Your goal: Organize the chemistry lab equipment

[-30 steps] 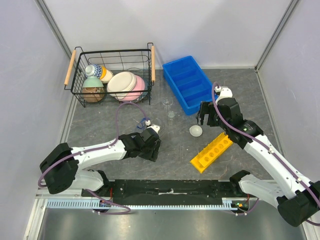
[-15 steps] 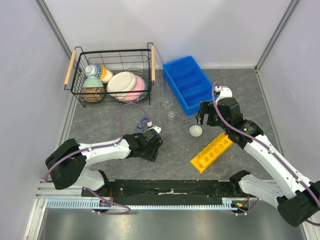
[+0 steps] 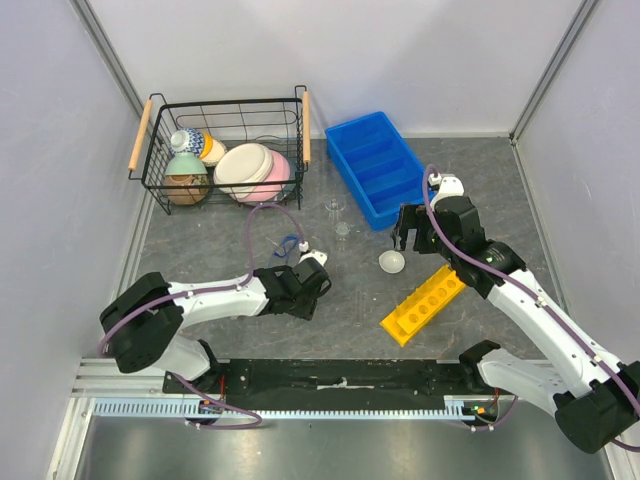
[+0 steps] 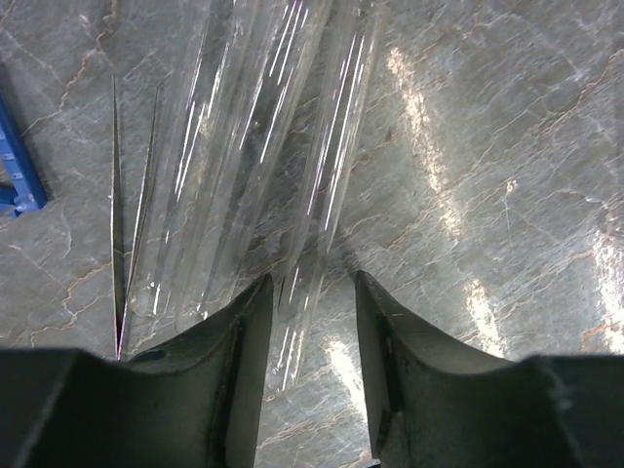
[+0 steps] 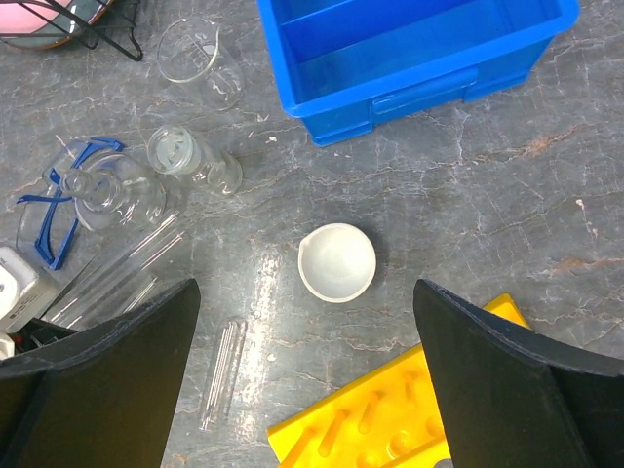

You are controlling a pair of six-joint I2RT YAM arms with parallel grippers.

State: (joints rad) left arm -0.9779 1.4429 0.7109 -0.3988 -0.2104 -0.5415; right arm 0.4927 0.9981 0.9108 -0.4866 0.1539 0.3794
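Left gripper (image 4: 309, 285) edged right; straddles 1 clear, glinting tube (image 4: 338, 136).

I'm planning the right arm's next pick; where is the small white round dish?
The small white round dish sits right of centre in the top view, between the blue plastic bin and the yellow holed rack, near the right gripper.

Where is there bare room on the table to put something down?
Bare table lies right of the bin and on the near side of the basket. A smaller gap lies between dish and bin. Crowded: glassware and tubes between basket, dish and left gripper.
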